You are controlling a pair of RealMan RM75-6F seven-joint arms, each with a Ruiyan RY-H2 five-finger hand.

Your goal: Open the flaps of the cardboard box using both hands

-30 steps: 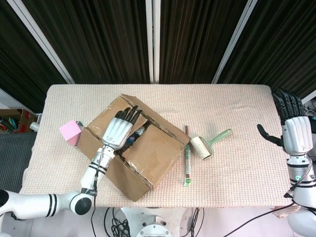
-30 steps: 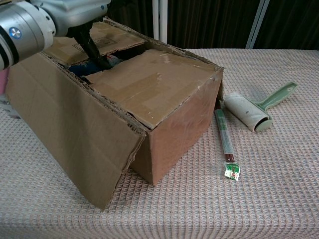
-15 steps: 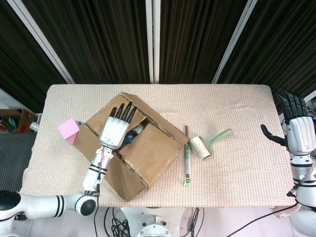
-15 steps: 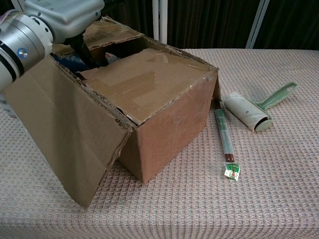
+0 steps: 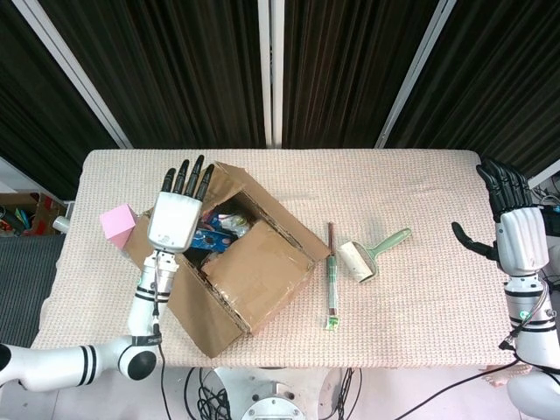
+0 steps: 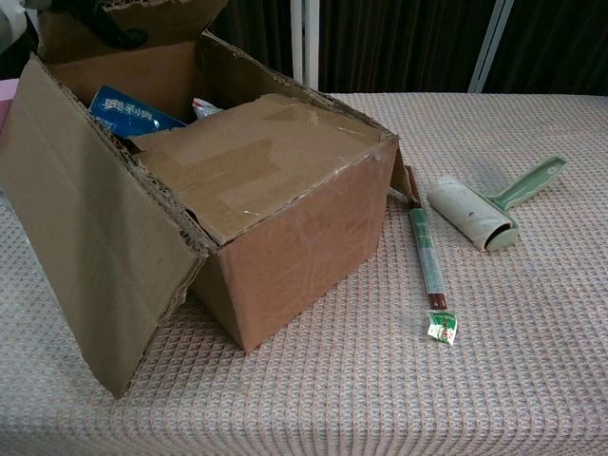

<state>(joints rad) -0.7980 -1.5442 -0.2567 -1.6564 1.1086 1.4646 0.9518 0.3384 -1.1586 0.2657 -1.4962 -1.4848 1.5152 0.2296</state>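
The cardboard box (image 5: 262, 278) (image 6: 294, 237) sits askew, left of the table's middle. My left hand (image 5: 172, 219) lies flat with its fingers spread against the far-left flap (image 6: 133, 24), which stands upright; its dark fingertips (image 6: 116, 30) show at that flap's edge. It holds nothing. A second flap (image 6: 256, 157) still lies flat over the right half of the box. The near flap (image 6: 85, 228) hangs outward and down. A blue packet (image 6: 131, 109) (image 5: 203, 238) shows inside. My right hand (image 5: 518, 236) hovers open at the table's right edge, far from the box.
A pink cube (image 5: 115, 226) stands just left of the box. A lint roller with a green handle (image 5: 363, 256) (image 6: 480, 214) and a thin stick-like packet (image 5: 332, 280) (image 6: 427, 256) lie to the right of the box. A beige woven cloth (image 5: 420, 201) covers the table.
My left hand moved left and back, swinging the far-left flap upright and uncovering the contents. The box slid and turned leftward. My right hand barely shifted.
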